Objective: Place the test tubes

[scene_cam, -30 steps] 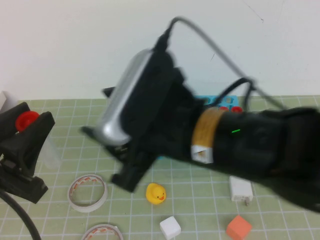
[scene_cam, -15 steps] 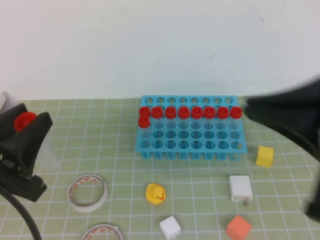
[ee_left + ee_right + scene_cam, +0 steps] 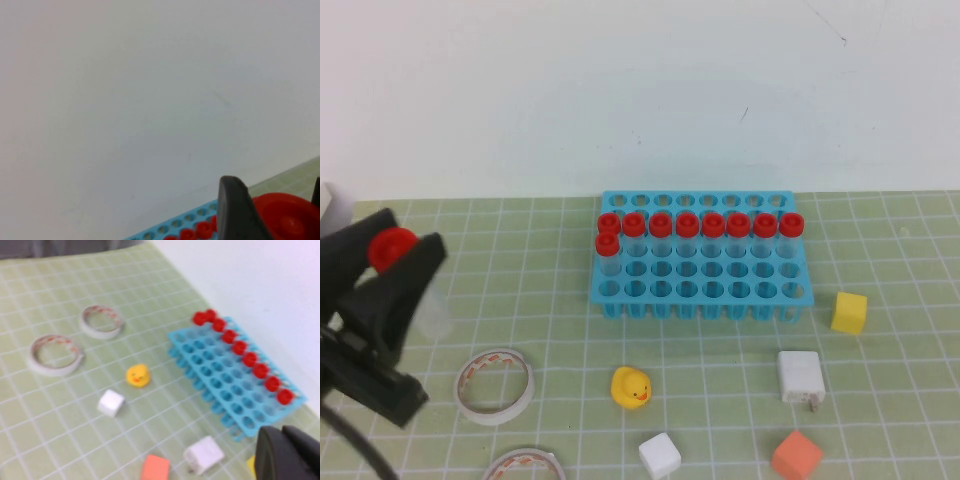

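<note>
Green gridded mat [image 3: 720, 400] covers the table. Directly on it:
- blue rack [image 3: 603, 295], centre rear
- yellow cube [image 3: 849, 312], near the rack's right end
- white charger plug [image 3: 802, 378] and orange cube [image 3: 796, 455], front right
- yellow duck [image 3: 632, 387] and white cube [image 3: 661, 455], front centre
- 2 tape rolls, front left: near roll [image 3: 463, 390], front-edge roll [image 3: 525, 455]

Left gripper [image 3: 408, 238] is running off the frame edge at 8 o'clock from the rack [image 3: 700, 292], with its arm mostly cropped. It is gripping a test tube [image 3: 390, 248], whose body is partly hiding behind a finger. A tape roll [image 3: 525, 464] at 7 o'clock is getting cropped. Right gripper [image 3: 287, 452] is showing only in its wrist view, its pressed-together tips cropped and covering part of a yellow cube [image 3: 250, 466].
</note>
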### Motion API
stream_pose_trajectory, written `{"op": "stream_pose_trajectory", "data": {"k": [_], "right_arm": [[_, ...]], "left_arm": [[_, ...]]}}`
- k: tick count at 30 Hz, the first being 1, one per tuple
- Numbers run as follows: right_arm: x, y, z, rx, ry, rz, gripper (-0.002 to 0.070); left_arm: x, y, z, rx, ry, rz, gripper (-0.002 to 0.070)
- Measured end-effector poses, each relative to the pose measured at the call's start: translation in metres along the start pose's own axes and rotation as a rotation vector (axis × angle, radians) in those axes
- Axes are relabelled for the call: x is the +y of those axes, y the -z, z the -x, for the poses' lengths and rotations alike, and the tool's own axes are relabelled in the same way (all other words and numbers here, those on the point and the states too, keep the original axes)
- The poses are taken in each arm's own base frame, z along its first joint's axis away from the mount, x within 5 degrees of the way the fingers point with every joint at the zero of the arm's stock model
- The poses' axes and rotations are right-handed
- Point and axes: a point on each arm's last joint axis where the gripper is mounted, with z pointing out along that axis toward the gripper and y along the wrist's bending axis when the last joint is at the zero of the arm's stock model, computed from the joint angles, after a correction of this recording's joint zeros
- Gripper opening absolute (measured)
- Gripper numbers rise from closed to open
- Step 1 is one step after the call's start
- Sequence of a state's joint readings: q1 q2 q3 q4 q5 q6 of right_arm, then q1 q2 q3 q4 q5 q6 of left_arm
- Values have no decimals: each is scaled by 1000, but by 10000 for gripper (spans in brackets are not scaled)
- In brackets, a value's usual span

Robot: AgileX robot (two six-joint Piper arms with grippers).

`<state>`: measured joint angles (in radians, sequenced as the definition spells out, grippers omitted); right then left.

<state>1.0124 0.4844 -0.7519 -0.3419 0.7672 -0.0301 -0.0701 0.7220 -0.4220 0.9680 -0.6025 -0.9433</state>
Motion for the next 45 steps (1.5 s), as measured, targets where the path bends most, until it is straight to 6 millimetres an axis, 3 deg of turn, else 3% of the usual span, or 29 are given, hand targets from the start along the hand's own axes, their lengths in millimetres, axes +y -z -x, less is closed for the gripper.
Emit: {"op": "stream_pose_trajectory", "data": {"k": [5,9,14,31,38,45], "right_arm": [[-11,41,-20,-89,-46,-89,1],[-13,54,-38,-112,-59,-130,1],[-10,49,-59,-101,-74,-174,1],[-7,38,-69,-57,-72,-190,0],[-7,38,-69,-57,-72,-190,0],[-7,38,-69,-57,-72,-190,0]], "left_arm": [[-5,0,3,-34,-10,-56,260],[2,-7,2,-60,109,-20,260],[14,-23,-4,-78,279,15,260],[35,-99,10,-70,281,-96,260],[28,-150,-12,18,237,-163,260],[26,-191,-48,88,137,-197,260]]}}
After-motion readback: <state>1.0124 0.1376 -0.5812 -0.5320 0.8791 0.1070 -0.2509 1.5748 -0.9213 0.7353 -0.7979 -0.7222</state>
